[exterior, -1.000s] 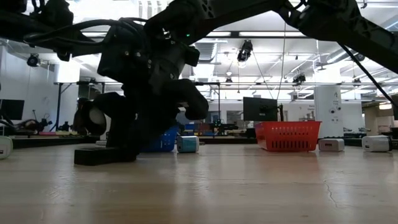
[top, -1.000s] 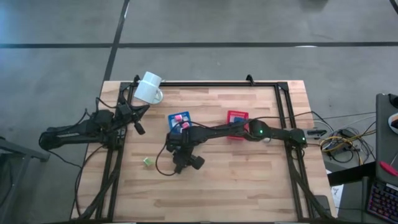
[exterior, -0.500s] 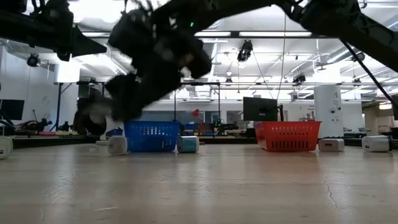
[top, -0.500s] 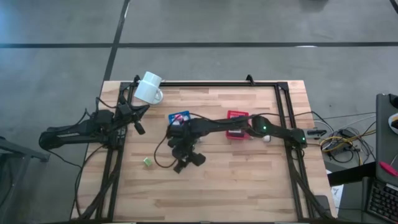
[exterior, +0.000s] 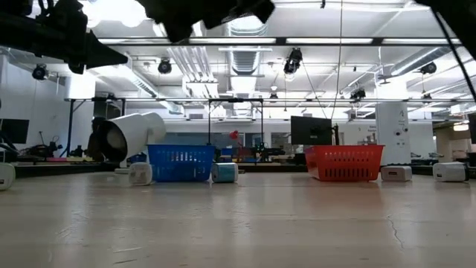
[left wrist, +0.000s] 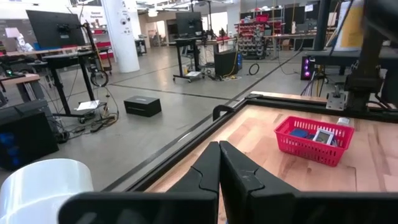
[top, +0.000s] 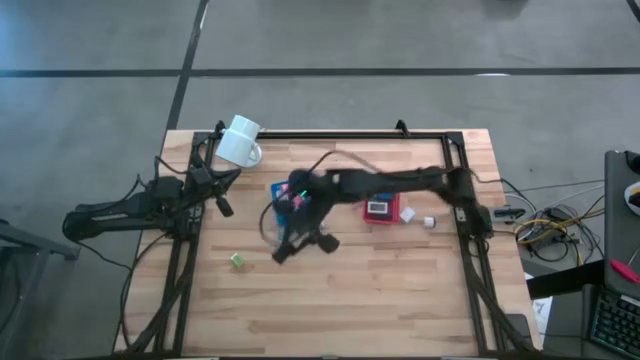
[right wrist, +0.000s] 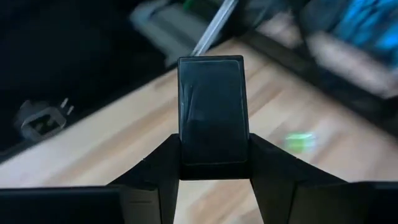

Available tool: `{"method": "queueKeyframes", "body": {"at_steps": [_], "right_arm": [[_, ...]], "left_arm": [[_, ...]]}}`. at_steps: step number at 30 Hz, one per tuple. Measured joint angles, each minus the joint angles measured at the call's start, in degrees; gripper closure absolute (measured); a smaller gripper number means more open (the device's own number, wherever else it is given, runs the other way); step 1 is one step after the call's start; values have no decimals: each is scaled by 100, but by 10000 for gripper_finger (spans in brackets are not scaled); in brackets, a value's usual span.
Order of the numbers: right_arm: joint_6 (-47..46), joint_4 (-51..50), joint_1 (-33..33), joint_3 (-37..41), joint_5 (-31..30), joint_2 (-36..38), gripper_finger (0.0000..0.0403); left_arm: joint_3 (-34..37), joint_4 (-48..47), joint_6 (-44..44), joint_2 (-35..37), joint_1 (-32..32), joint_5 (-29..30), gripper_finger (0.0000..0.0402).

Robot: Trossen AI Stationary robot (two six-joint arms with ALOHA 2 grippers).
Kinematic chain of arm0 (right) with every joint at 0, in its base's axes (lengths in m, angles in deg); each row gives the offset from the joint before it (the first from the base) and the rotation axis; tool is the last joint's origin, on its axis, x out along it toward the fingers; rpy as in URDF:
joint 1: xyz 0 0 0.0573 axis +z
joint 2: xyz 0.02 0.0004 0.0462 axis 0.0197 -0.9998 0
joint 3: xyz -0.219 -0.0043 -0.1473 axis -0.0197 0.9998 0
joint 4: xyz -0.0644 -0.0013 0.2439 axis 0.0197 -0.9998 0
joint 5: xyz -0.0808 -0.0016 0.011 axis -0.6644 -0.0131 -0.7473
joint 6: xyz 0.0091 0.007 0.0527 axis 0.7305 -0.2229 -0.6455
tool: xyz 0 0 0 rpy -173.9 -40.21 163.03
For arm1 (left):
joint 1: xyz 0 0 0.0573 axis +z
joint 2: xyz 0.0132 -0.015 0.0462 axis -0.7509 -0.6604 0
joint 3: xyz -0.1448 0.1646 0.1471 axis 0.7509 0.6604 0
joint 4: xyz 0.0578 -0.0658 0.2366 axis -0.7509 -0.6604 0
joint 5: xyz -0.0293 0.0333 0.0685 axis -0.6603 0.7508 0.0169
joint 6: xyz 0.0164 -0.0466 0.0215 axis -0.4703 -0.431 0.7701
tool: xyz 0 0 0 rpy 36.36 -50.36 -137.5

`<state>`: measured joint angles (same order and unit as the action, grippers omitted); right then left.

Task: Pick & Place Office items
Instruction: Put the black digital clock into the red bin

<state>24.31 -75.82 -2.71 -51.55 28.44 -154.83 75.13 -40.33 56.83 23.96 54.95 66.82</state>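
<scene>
My right gripper (top: 285, 250) hangs above the middle of the table, shut on a black block (right wrist: 211, 115). A green block (top: 237, 260) lies on the wood to its left, also in the right wrist view (right wrist: 300, 141). Two white blocks (top: 407, 214) (top: 429, 222) lie right of the red basket (top: 380, 208). The blue basket (top: 290, 190) holds small pink and white items. My left gripper (left wrist: 219, 168) is shut and empty, level at the table's left edge (top: 225, 208), near the white mug (top: 240, 141). My right gripper pinches the black block between its two fingers (right wrist: 155, 171), on the two long sides at its near end (right wrist: 211, 165). The rest of the block sticks out past the fingertips. The fingers slant downward. The block is lifted clear of the table.
The mug lies on its side at the far left corner (exterior: 134, 138). Blue basket (exterior: 178, 164) and red basket (exterior: 344, 162) stand mid-table. A black frame (top: 455, 150) borders the wood. Bare wood lies along the near edge (top: 350, 310).
My right gripper has risen from the table top with the black block, which now hangs clear of the wood. The gripper has tipped from pointing steeply down to a shallower slant. The arm has swung up off the red basket, whose far part it still hides from above.
</scene>
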Motion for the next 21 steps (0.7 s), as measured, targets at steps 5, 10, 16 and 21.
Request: {"method": "queueKeyframes", "body": {"at_steps": [5,10,16,21], "right_arm": [[-775,1654,-473,1726,-359,1221,256],[-1332,2799,-889,3477,-1394,2284,256],[-1857,4029,-1093,5338,-2527,3439,256],[-2185,4843,-1069,6657,-3240,4237,256]], "left_arm": [[1,-34,-24,-2,0,-17,394],[1,-35,-24,-2,-2,-17,394],[1,-33,-24,-2,-2,-17,394],[-1,-33,-25,-2,-2,-17,394]]}}
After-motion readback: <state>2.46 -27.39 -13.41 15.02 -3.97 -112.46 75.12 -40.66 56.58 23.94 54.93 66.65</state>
